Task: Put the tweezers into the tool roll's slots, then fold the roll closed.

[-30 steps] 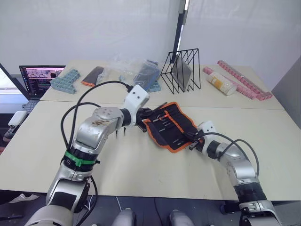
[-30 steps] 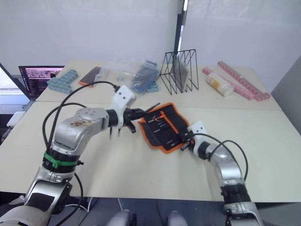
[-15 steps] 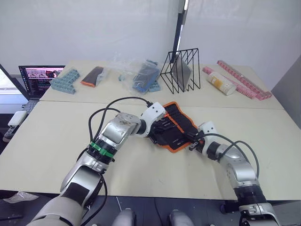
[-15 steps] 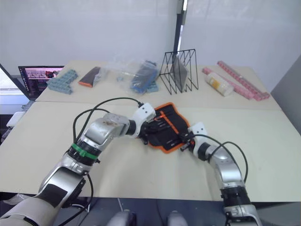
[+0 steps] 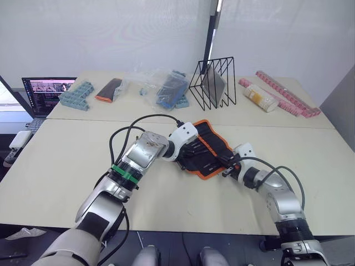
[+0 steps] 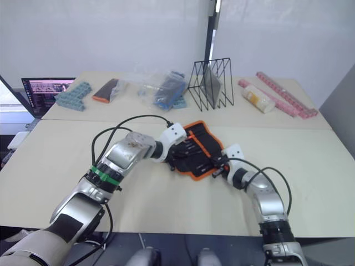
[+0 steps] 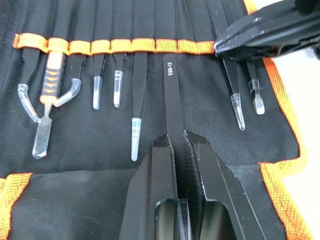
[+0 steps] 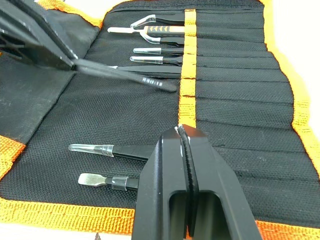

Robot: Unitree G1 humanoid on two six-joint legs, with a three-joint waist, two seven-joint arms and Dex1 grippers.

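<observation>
The tool roll point(image 5: 209, 143) lies open on the table, black with orange edging. Its slots point(image 7: 125, 46) run along an orange trim band, and several capped tweezers point(image 7: 136, 127) sit in them. My left gripper point(image 7: 179, 142) is shut on one black tweezers point(image 7: 170, 95), whose far end touches the trim at a slot mouth. My right gripper point(image 8: 183, 134) is shut, its tips resting on the roll's fabric beside two seated tweezers point(image 8: 107, 149). Over the table, the left gripper point(image 5: 194, 151) is above the roll's middle and the right gripper point(image 5: 226, 165) is at the roll's right edge.
A black wire rack point(image 5: 213, 83) stands behind the roll. Clear plastic bags point(image 5: 161, 86), an orange-tipped dark case point(image 5: 109, 90) and teal blocks point(image 5: 76, 95) lie at the back left. A laptop point(image 5: 47, 91) is at far left. Pink strips point(image 5: 288, 100) and a bottle point(image 5: 260, 98) lie back right.
My left gripper has moved right from the roll's left edge to over its middle, carrying the tweezers up to the slot row. The right arm has stayed in place.
</observation>
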